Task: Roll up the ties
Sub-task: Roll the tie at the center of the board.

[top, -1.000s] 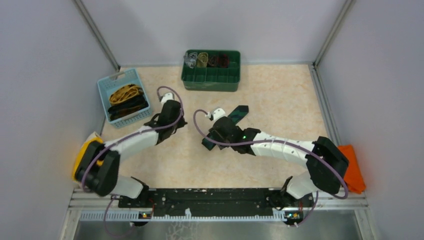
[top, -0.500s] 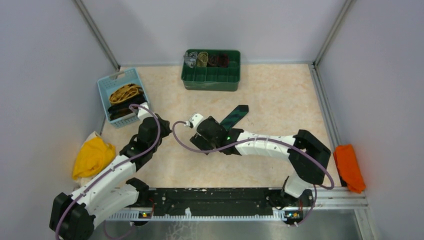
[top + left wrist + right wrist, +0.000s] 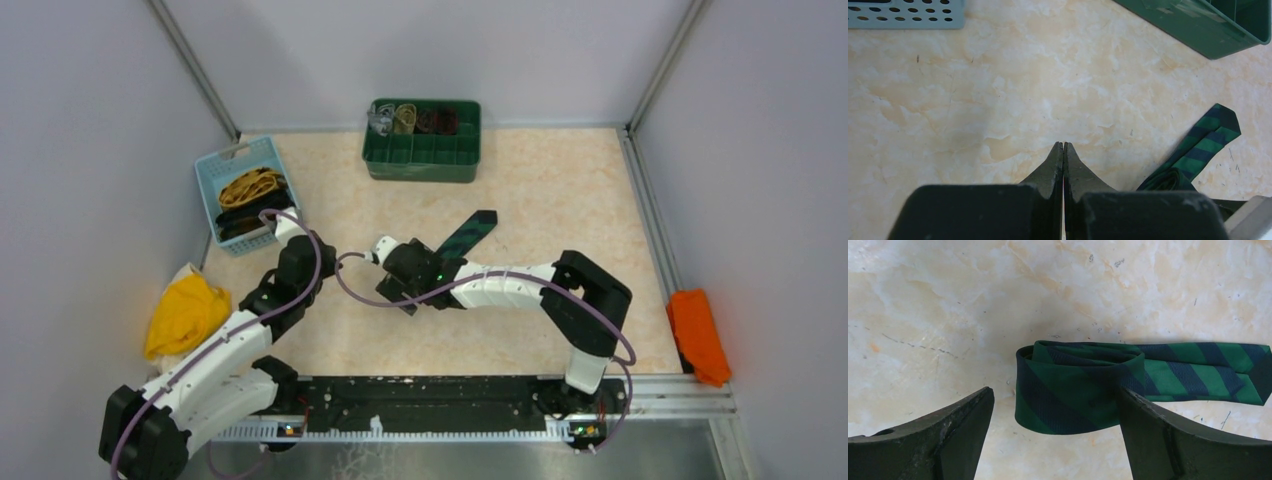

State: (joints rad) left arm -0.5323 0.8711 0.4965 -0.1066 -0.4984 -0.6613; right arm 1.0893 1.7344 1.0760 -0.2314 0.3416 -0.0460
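Observation:
A dark green necktie with dark stripes [image 3: 470, 232] lies slantwise mid-table, its near end folded into a loose roll. My right gripper [image 3: 398, 288] is open and hangs low over that rolled end. In the right wrist view the roll [image 3: 1073, 390] lies between the spread fingers [image 3: 963, 425], and the rest of the tie [image 3: 1198, 365] runs off to the right. My left gripper [image 3: 292, 250] is shut and empty, to the left of the tie. In its wrist view the tips [image 3: 1063, 145] are pressed together over bare table, with the tie [image 3: 1208, 140] at the right.
A light blue basket [image 3: 215, 170] at the left holds a mustard-yellow tie [image 3: 250, 187] and a black one [image 3: 255, 212]. A green compartment tray [image 3: 425, 158] at the back holds rolled ties [image 3: 405, 118]. A yellow cloth [image 3: 185, 312] lies near left, an orange cloth [image 3: 697, 335] near right.
My left arm has drawn back from mid-table toward the near left, uncovering the yellow cloth. My right gripper has slid left and nearer along the tie to its rolled end.

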